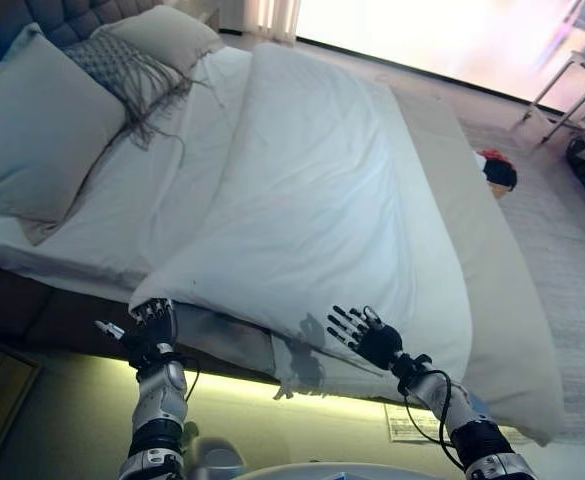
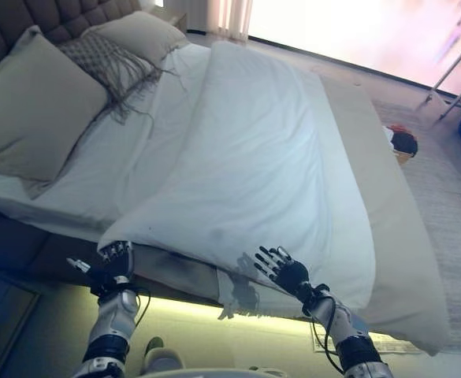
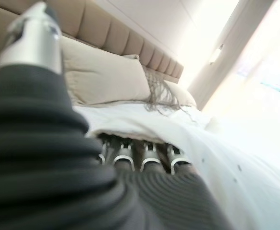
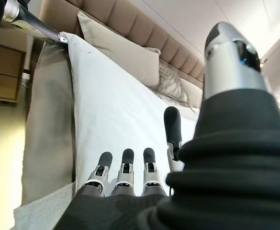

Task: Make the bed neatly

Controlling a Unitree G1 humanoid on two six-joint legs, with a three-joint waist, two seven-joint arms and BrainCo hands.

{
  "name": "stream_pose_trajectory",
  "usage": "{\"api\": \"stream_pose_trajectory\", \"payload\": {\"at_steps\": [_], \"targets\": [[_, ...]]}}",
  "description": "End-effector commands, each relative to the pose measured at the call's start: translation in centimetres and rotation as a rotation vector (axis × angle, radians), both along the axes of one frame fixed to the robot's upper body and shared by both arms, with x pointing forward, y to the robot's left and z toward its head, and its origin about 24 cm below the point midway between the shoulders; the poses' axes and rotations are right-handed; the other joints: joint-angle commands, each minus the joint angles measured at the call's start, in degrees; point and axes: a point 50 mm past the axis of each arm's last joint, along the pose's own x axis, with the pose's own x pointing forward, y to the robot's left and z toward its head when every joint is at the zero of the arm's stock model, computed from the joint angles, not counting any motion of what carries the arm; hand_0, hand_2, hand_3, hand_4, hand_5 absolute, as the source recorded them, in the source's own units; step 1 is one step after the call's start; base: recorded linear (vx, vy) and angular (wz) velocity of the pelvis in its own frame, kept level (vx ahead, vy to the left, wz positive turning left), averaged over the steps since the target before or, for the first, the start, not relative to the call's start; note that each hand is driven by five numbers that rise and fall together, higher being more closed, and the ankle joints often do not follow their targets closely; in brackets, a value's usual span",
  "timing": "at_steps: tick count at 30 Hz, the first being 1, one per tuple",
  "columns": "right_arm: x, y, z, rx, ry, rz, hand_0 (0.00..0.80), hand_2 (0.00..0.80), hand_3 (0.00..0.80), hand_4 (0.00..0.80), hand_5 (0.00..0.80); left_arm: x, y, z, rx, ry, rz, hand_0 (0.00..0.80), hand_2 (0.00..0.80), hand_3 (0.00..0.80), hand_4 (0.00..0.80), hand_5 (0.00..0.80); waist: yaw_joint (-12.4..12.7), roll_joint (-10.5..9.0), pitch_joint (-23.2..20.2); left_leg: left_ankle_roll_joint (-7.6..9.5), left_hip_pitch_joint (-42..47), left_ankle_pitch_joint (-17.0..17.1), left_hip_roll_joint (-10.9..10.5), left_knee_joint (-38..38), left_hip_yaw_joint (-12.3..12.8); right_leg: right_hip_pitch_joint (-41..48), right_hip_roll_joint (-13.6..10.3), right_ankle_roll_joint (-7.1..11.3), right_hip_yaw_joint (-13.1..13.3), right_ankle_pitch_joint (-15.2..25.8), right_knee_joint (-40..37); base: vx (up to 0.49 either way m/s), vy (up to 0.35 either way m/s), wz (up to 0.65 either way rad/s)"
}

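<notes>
A white duvet [image 1: 322, 190] lies spread over the bed, its near edge hanging over the bed's side. My left hand [image 1: 153, 325] is at the duvet's near left corner, fingers open under the corner; in the left wrist view its fingers [image 3: 144, 160] reach under the duvet's edge. My right hand [image 1: 364, 336] is open with fingers spread, held just off the duvet's near edge and holding nothing; its straight fingers [image 4: 125, 167] show in the right wrist view. Two beige pillows [image 1: 37, 130] and a grey fringed throw [image 1: 132, 70] lie at the head of the bed.
A padded headboard [image 1: 2, 25] stands at the far left. A beige cover [image 1: 502, 290] runs along the bed's foot. A red and black thing [image 1: 496, 170] lies on the rug beyond it. Metal furniture legs [image 1: 562, 90] stand at the back right. A paper sheet [image 1: 412, 425] lies on the floor.
</notes>
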Motion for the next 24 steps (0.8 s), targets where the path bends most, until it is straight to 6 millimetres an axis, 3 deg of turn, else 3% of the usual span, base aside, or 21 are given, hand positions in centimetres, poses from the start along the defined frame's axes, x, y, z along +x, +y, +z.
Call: {"api": "stream_pose_trajectory", "payload": {"at_steps": [1,9,18,24], "targets": [[-0.1,-3.3,-0.1,-0.050,0.022,-0.071,0.000,0.000,0.000,0.000,0.000,-2.4,10.0,5.2,0.261,-0.164,0.350,0.000,0.000,0.000,0.000,0.000,4.61,3.68,-4.50,1.53,0.10,-1.82,-1.65,0.35,1.56,-2.33,-5.67,1.28,-1.97,-6.97,9.35,-0.048,0.129,0.12],[-0.5,-5.6,-0.3,-0.071,0.049,-0.135,0.000,0.000,0.000,0.000,0.000,-5.3,13.1,4.9,0.309,-0.111,0.437,0.000,0.000,0.000,0.000,0.000,6.10,5.09,-3.91,1.17,-1.60,-0.77,-2.00,0.29,0.07,-2.59,-6.42,1.21,-3.86,-7.30,10.06,-0.058,0.068,0.08],[0.4,-6.1,0.3,-0.089,0.029,-0.131,0.000,0.000,0.000,0.000,0.000,-7.7,16.7,5.4,0.358,-0.061,0.484,0.000,0.000,0.000,0.000,0.000,6.93,6.65,-4.23,1.05,-3.20,-0.29,-2.15,0.74,-0.62,-2.86,-7.02,1.19,-4.90,-7.44,10.11,-0.018,0.046,0.04],[0.4,-6.7,0.3,-0.110,0.041,-0.136,0.000,0.000,0.000,0.000,0.000,-10.2,18.1,4.2,0.330,0.048,0.453,0.000,0.000,0.000,0.000,0.000,7.25,6.72,-1.87,0.41,-5.57,-1.09,-1.30,4.20,-1.31,-4.55,-7.18,0.26,-4.59,-9.23,13.17,-0.001,0.030,0.01]]}}
